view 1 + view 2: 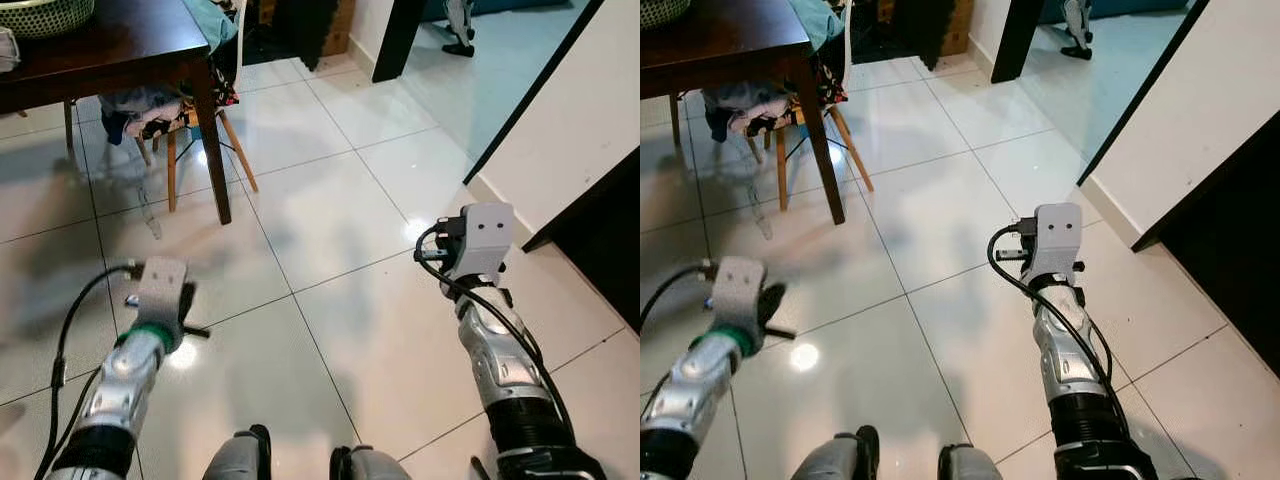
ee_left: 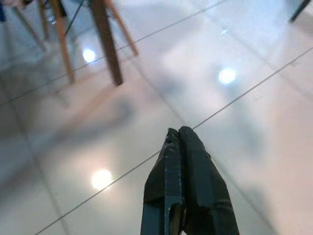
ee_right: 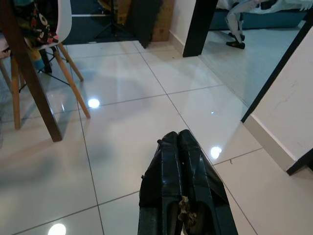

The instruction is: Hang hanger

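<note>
A: The dark bench runs off the top and left edges, so just a corner and one leg show. The green basket on it is cropped to its lower rim.

B: And the chair behind that leg?

A: Half covered by the bench; the pile of clothes on it is too jumbled to tell apart.

B: The left wrist view?

A: Blurred all over, except the left hand. Beyond the doorway, some figure is cut by the top edge, unclear what it is
</note>
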Available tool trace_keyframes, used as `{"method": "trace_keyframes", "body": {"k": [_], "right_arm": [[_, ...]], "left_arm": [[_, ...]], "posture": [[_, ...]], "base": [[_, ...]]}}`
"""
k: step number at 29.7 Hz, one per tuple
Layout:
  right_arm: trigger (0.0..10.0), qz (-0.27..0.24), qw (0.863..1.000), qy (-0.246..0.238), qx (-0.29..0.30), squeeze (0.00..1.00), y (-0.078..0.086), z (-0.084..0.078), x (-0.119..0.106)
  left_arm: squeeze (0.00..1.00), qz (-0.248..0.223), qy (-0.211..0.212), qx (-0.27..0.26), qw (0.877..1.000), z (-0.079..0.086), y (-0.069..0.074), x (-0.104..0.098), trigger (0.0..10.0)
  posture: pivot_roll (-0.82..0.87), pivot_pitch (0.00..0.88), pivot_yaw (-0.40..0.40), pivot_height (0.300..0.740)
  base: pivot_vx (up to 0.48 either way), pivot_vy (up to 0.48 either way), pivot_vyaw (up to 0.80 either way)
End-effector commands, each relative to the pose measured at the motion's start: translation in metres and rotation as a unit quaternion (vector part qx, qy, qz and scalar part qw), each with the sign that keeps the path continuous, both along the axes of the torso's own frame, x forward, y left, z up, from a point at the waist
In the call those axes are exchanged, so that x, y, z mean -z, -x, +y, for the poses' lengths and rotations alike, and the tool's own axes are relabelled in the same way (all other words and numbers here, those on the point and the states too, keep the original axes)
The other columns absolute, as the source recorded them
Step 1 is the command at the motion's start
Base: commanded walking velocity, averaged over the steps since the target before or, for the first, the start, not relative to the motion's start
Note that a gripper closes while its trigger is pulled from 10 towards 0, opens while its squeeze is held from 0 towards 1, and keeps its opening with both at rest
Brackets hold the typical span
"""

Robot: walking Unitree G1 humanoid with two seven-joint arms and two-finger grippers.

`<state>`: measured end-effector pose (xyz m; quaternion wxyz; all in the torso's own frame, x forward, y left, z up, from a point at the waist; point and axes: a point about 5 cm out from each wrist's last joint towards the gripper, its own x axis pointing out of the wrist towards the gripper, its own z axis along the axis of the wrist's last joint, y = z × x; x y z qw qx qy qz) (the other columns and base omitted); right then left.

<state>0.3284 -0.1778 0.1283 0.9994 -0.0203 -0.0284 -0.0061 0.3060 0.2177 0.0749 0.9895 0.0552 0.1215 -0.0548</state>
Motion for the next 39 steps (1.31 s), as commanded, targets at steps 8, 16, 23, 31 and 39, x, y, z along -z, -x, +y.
{"method": "trace_keyframes", "body": {"k": [8,16,23,31,39], "right_arm": [[10.0,0.005,1.000,-0.003,0.014,0.00,0.003,-0.007,0.005],[10.0,-0.002,1.000,-0.004,0.020,0.00,0.004,-0.009,0.003],[10.0,-0.006,1.000,-0.004,0.020,0.00,0.005,-0.009,0.002],[10.0,-0.022,0.999,-0.022,0.010,0.00,0.004,-0.004,-0.004],[10.0,-0.021,0.999,-0.025,0.012,0.00,0.006,-0.005,-0.003]], "left_arm": [[0.00,-0.008,0.121,-0.008,0.993,-0.011,-0.001,-0.019,10.0],[0.00,-0.024,0.088,0.009,0.996,-0.006,0.002,-0.034,10.0],[0.00,-0.075,0.062,0.023,0.995,-0.008,0.002,-0.069,10.0],[0.00,-0.179,-0.060,0.011,0.982,-0.017,-0.004,-0.101,10.0],[0.00,-0.117,0.057,-0.009,0.992,-0.036,0.001,-0.085,10.0]], "posture": [[0.00,0.040,0.007,0.740],[0.00,0.032,0.021,0.740],[0.00,0.032,0.022,0.740],[0.01,0.034,0.023,0.740],[0.00,0.035,0.030,0.740]], "base": [[0.000,0.000,0.00],[0.000,0.000,0.00],[0.000,0.000,0.00],[0.000,0.000,0.00],[0.000,0.000,0.00]]}}
